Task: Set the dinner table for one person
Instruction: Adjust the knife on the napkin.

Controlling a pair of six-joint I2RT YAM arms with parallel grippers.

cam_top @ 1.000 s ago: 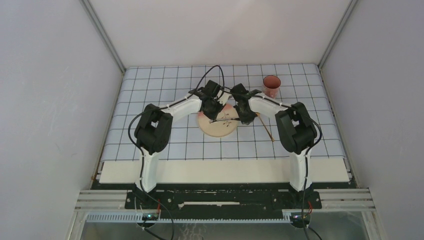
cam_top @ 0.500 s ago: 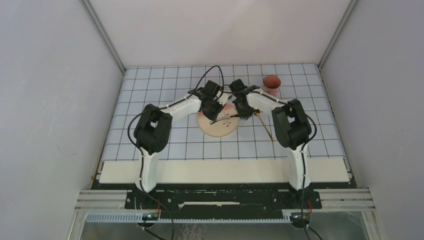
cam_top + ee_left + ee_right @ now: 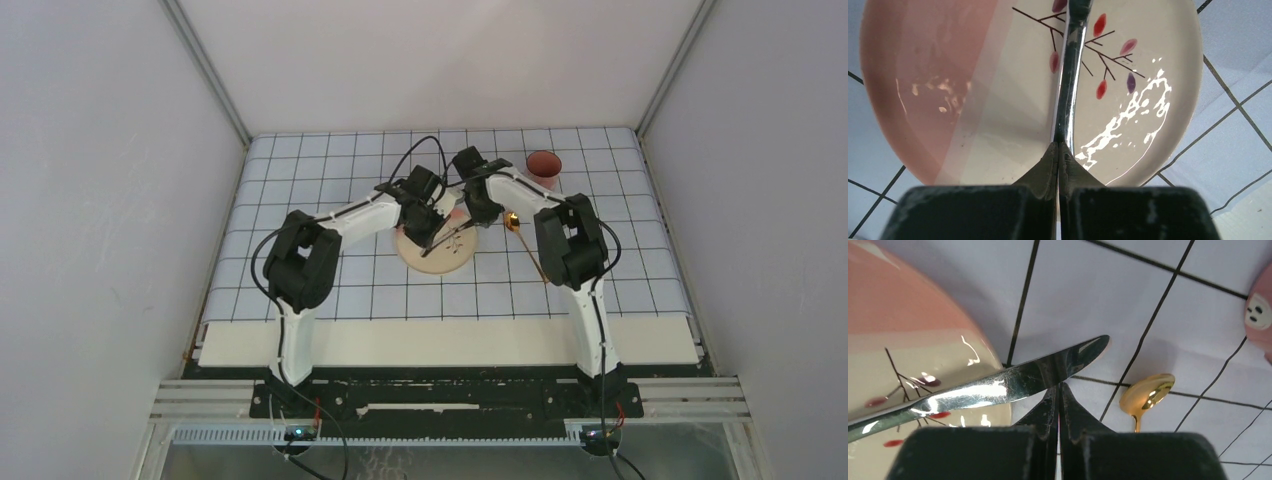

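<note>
A cream and pink plate (image 3: 432, 252) (image 3: 973, 100) with a branch motif lies mid-cloth on the dinner table (image 3: 450, 342). My left gripper (image 3: 428, 232) (image 3: 1058, 145) is shut on a steel knife (image 3: 1066, 90), which it holds over the plate. The blade (image 3: 998, 385) reaches past the plate's right rim (image 3: 908, 340). My right gripper (image 3: 478, 214) (image 3: 1058, 385) is shut, its tips right at the blade's lower edge, clamping nothing. A gold spoon (image 3: 524, 240) (image 3: 1147, 392) lies on the cloth to the right of the plate.
A reddish cup (image 3: 543, 170) (image 3: 1260, 315) stands at the back right of the pale-blue gridded cloth (image 3: 330, 170). White walls close in the table on three sides. Both arms meet over the plate.
The right gripper has moved toward the back and slightly left, uncovering the spoon's bowl. The left gripper has kept the knife over the plate.
</note>
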